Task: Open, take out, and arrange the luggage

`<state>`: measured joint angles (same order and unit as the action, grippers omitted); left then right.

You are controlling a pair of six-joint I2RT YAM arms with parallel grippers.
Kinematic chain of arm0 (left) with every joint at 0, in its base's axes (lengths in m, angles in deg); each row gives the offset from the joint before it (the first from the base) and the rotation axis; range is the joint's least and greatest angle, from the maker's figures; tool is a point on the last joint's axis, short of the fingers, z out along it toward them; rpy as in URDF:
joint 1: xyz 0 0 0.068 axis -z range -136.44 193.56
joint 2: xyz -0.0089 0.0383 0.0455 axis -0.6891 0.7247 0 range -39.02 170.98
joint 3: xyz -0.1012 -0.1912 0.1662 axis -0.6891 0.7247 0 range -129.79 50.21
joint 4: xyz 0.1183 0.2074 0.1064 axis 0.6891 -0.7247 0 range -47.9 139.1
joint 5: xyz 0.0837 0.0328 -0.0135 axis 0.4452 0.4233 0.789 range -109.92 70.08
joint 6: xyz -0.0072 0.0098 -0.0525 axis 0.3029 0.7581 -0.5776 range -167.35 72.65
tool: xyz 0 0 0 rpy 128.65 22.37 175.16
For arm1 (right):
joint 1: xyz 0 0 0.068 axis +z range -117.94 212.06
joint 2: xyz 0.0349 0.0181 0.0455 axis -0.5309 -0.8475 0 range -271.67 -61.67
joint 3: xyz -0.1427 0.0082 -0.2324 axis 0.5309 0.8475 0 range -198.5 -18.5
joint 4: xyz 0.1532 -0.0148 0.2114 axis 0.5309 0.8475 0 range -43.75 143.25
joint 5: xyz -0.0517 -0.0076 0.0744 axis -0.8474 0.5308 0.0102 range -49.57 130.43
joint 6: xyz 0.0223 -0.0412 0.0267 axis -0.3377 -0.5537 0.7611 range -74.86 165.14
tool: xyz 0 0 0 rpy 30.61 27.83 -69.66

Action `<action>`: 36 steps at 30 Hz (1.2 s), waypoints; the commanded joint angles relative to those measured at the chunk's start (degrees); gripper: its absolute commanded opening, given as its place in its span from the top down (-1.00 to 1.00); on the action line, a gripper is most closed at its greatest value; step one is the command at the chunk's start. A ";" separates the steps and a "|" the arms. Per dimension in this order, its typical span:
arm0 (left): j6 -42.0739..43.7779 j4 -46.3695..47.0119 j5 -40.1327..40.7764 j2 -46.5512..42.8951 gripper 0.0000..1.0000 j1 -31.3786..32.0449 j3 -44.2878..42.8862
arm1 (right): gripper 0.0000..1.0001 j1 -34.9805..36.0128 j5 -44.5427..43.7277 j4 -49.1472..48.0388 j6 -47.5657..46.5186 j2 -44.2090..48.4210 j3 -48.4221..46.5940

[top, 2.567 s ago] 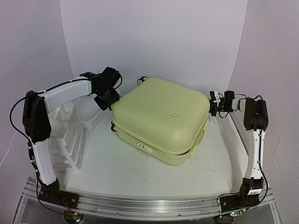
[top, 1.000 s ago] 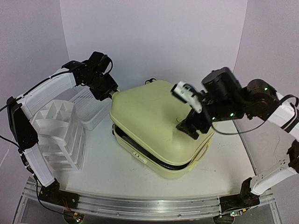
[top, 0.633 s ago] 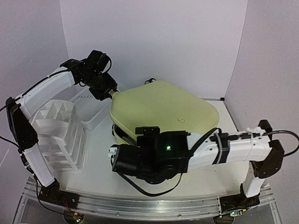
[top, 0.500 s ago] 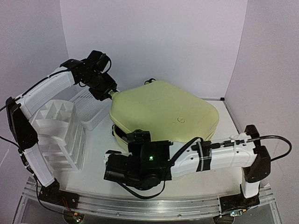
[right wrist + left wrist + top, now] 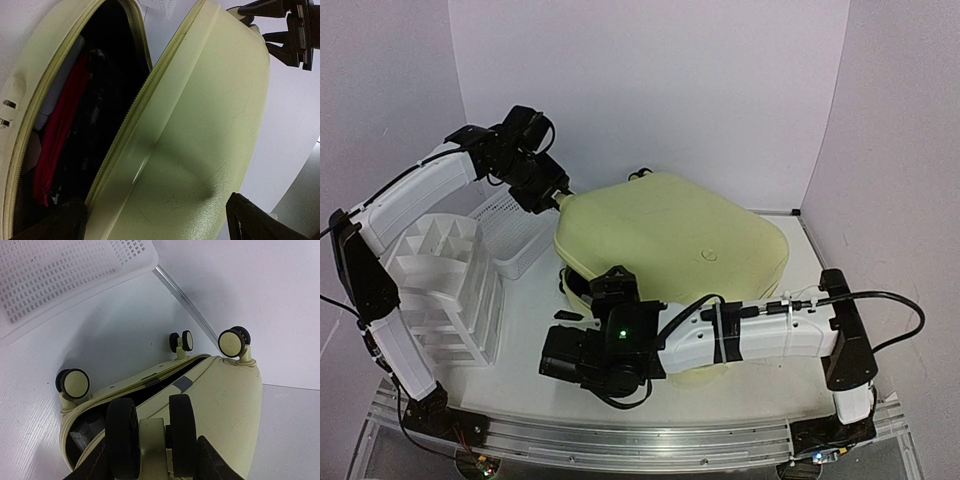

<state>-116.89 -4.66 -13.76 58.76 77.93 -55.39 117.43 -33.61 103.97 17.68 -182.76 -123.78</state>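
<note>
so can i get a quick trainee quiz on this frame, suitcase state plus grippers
1. True or false: the luggage is zipped fully shut.
2. Which gripper is clamped on a wheel of the luggage? A: left gripper. B: right gripper.
3. In the right wrist view, what colour is the long item showing through the gap against the black lining?

Key: 1 false, the lid stands ajar. 2 A; the right one is open. 3 red.
</note>
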 commanded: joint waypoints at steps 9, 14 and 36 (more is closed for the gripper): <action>20.70 7.44 -0.40 -11.72 -0.51 0.89 4.58 | -0.71 -4.68 4.66 -1.52 -10.04 12.41 -0.47; 38.94 17.04 -0.22 -22.68 -0.99 0.88 15.32 | -0.63 -8.60 12.78 -1.70 -11.70 17.92 2.08; 128.38 64.95 -18.42 -27.29 -0.91 13.35 47.03 | -0.52 -23.55 38.21 -1.92 -11.17 26.05 2.54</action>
<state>-1.46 40.67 -32.84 29.03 91.39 -8.18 99.92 7.09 99.77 3.27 -158.09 -121.13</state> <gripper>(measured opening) 0.954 0.761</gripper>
